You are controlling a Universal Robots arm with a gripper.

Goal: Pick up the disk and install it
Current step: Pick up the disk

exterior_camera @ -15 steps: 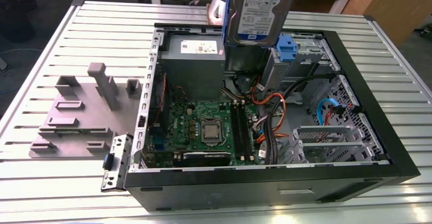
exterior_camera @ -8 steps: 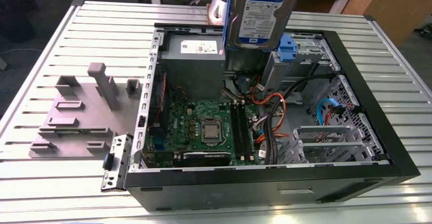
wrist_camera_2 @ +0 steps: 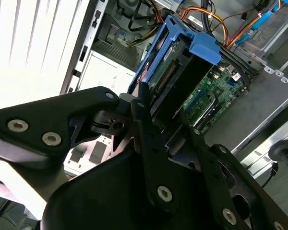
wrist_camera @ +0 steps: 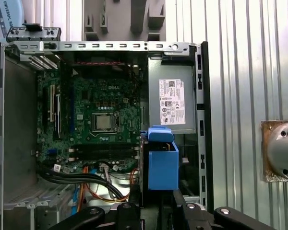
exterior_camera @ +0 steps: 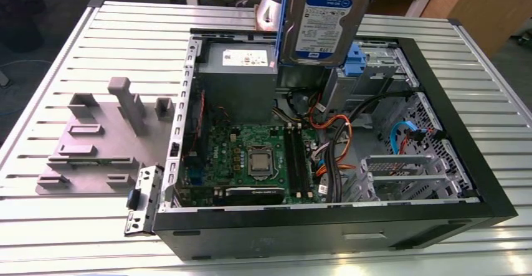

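Disk clamped in the gripper, up in the air over the open case, upright, label toward the exterior camera, blue carrier round its edges. Top edge cut off at the frame in the exterior view, along with nearly all of the gripper; grip itself hard to make out there. In the second wrist view, black fingers drawn in narrow on either side of the disk, connector edge pointing back toward the camera, points of contact partly hidden behind the linkage. In the first wrist view, seen end-on as a blue block with a handle tab, hanging over the case interior near the power supply, motherboard beside. Arm just behind the disk, mostly out of frame, wrist aimed down at the case. Beyond, on the slatted table, a grey fixture at the exterior view's left of the case.
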